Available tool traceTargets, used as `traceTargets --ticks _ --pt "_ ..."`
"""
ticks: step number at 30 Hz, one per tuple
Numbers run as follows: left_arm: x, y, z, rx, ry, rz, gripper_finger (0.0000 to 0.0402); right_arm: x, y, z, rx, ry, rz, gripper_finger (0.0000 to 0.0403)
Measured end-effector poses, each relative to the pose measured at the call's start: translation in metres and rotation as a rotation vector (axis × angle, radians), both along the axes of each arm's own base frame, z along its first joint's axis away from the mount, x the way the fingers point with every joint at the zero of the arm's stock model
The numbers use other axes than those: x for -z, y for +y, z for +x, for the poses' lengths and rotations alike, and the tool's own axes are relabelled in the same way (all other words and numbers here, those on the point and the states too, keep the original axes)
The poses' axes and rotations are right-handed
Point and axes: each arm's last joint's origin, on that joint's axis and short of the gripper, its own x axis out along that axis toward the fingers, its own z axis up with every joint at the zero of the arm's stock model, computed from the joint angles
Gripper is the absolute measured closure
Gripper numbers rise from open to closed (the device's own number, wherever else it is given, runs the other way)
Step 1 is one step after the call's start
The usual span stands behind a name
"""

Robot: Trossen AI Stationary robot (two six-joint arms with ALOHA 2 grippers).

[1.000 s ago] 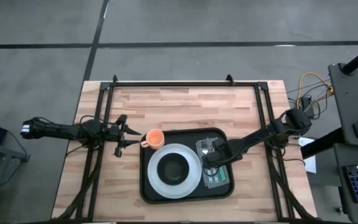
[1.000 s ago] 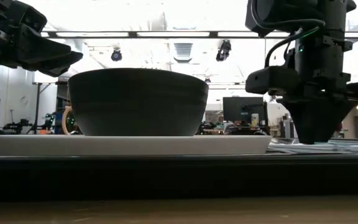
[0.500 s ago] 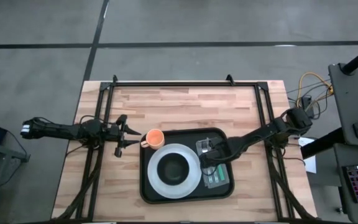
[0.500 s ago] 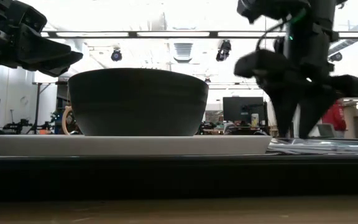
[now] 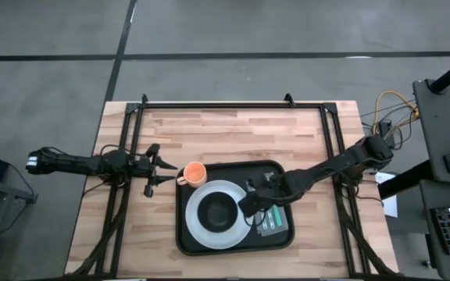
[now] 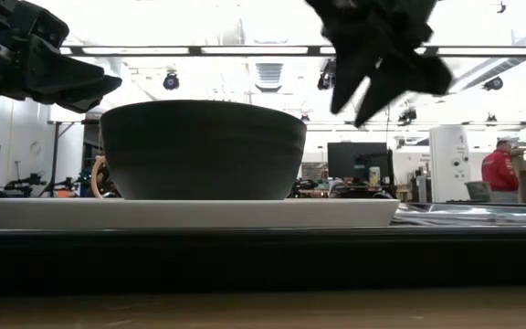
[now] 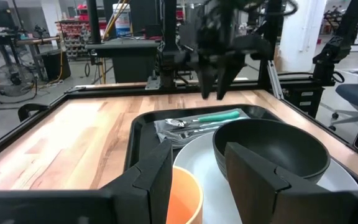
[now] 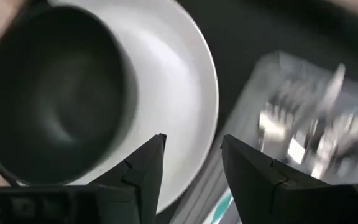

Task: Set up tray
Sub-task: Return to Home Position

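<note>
Black and round-cornered, the tray point(image 5: 229, 168) sat on the wooden bench point(image 5: 209, 133) between your two arms, closer to the right one. On it lay a white plate point(image 5: 201, 228) carrying a dark bowl point(image 5: 219, 211). A grey napkin point(image 5: 276, 226) lay just beside the plate on the right arm's side, with cutlery point(image 7: 197, 121) on top, one piece teal-handled. An orange cup point(image 5: 194, 173) stood at the tray corner nearest your left arm. Your right pincer point(image 5: 250, 204) hung above the plate's edge next to the napkin, its fingers point(image 8: 143, 168) spread and gripping nothing. Your left pincer point(image 5: 157, 170) waited over the bench just beside the cup, spread as well.
</note>
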Motion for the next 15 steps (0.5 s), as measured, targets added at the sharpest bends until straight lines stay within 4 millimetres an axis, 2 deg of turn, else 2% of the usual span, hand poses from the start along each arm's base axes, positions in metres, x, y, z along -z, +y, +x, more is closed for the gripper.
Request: traceTargets --ticks 8,15 --pt "0.0 0.0 0.0 0.0 0.0 0.0 0.0272 -0.026 0.006 0.012 -0.26 -0.108 -0.483 0.0259" --pt "0.0 0.0 0.0 0.0 0.0 0.0 0.0272 -0.028 0.003 0.02 -0.424 -0.125 -0.652 0.0255"
